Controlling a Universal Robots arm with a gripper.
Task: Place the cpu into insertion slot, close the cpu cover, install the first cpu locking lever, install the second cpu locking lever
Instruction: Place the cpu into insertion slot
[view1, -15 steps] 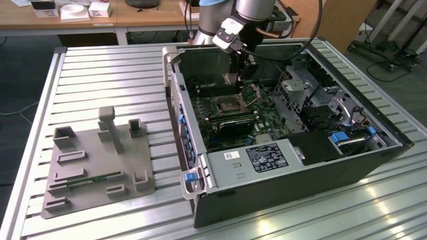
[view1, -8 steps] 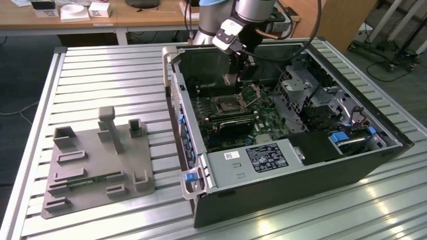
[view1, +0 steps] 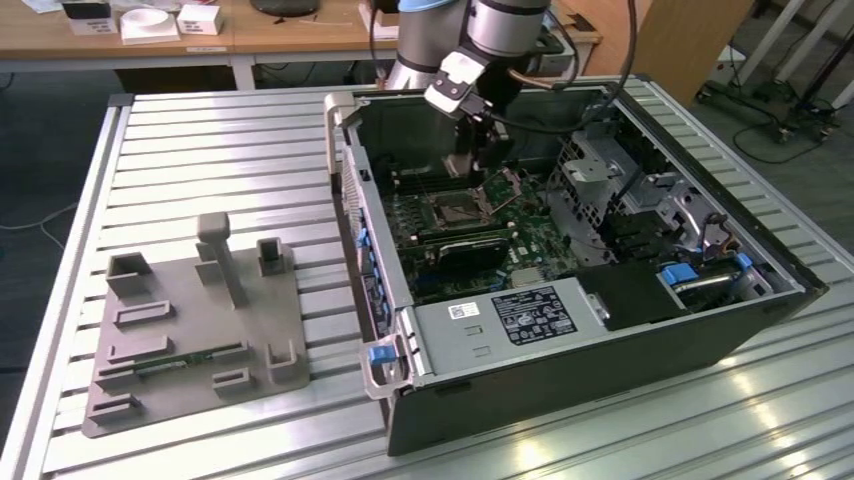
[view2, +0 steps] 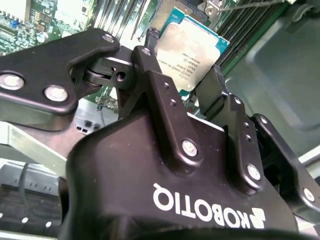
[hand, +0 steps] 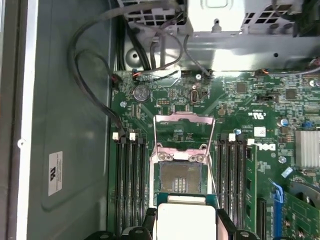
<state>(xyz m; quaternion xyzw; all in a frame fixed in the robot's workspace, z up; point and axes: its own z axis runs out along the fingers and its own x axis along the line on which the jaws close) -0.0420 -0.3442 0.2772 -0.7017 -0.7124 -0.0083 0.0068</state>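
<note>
The cpu (view2: 192, 47) is pinched by its edges in the part-open hand (view2: 181, 67), just above the motherboard and near the insertion slot (hand: 180, 177). The slot's dark contact field is exposed. The cpu cover (hand: 184, 118) is swung open on the slot's far side. Memory slots (hand: 131, 185) flank it. The open computer case (view1: 601, 360) lies on the slatted table (view1: 200, 150).

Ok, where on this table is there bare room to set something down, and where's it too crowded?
Free: the bare slats of the table beyond the grey fixture, at the exterior view's left of the computer case, and the strip along the case's near side. Crowded: inside the case, where the end effector holds the cpu by the insertion slot.
</note>
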